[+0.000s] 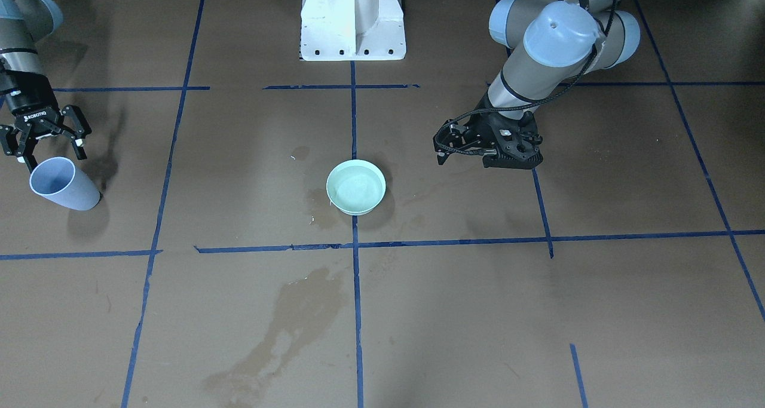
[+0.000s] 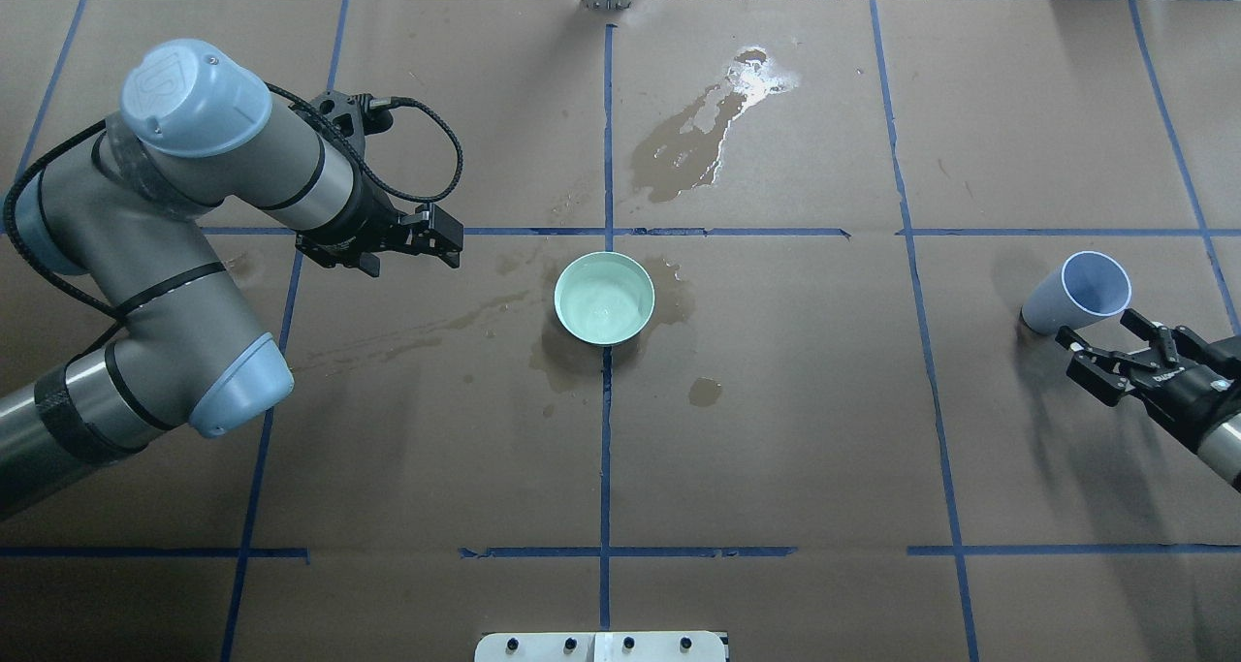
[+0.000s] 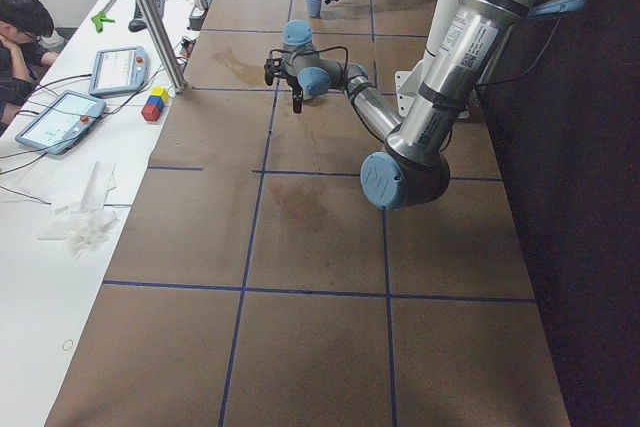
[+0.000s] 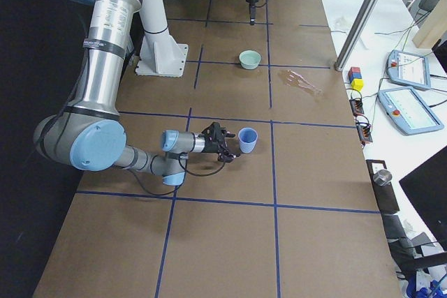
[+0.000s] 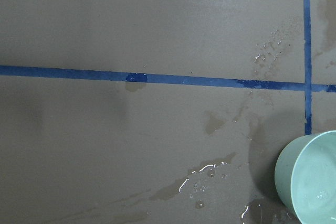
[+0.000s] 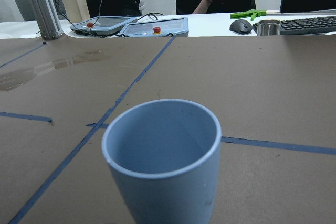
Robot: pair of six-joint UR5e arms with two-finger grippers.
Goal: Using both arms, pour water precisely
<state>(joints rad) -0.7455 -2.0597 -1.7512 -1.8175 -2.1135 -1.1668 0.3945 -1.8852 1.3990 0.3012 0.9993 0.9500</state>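
Note:
A mint-green bowl (image 1: 357, 188) stands at the table's middle and holds the water (image 2: 603, 301), clear with pale glints. It also shows at the lower right of the left wrist view (image 5: 310, 177). My left gripper (image 2: 441, 245) hangs to the bowl's left, apart from it, empty, with its fingers open. A light-blue cup (image 2: 1081, 294) stands upright at the right side and looks empty in the right wrist view (image 6: 163, 166). My right gripper (image 2: 1094, 328) is open just behind the cup and does not hold it.
Spilled water lies around the bowl and in a long puddle (image 2: 708, 129) beyond it. A white bolted pedestal (image 1: 352, 20) stands at the robot's side. Blue tape lines cross the brown paper. Operators, tablets (image 6: 131, 24) and a keyboard are past the far edge.

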